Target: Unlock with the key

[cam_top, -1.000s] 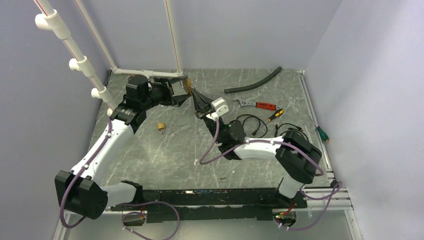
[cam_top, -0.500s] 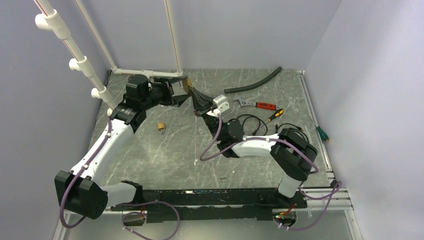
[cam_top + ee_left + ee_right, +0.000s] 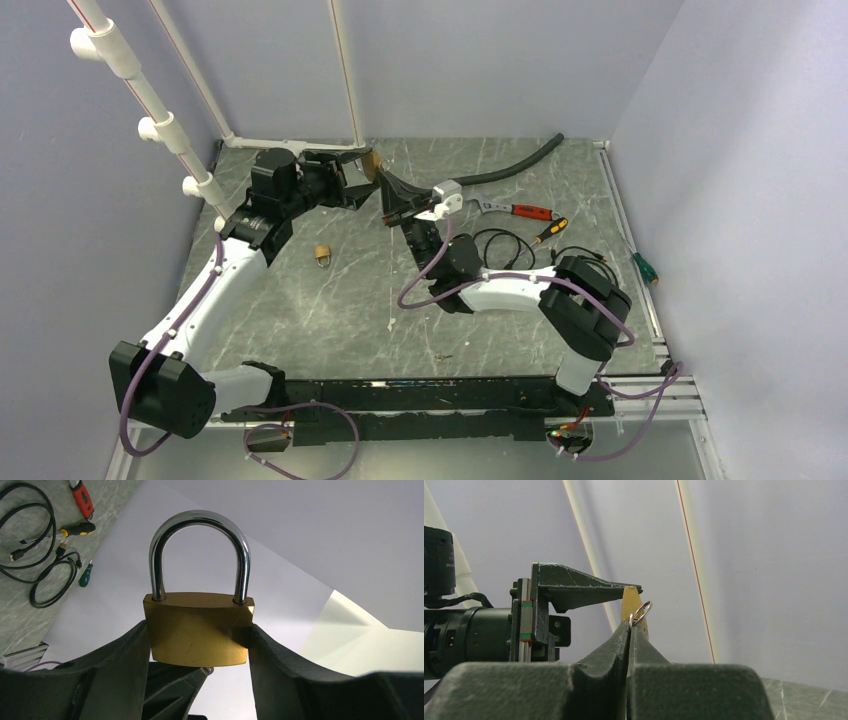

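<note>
Two arms [image 3: 215, 290] aloft: padlock [image 3: 200, 630] tight in left tool [image 3: 360, 175], key [image 3: 640, 614] in closed right tool [image 3: 630, 632].

- We can read no word, number or brand in any of the views.
- In the right wrist view, the black motor housing [image 3: 444, 565] of the left arm [image 3: 474, 630] carries a line of small white print at the picture's left edge. It is too small, and too cut off, for us to make out.
- The rail block [image 3: 526, 620] beside it bears a red patch and a green patch; we can tell no letters on them.
- On the padlock [image 3: 200, 630], the brass face shows us only fine scratches.
</note>
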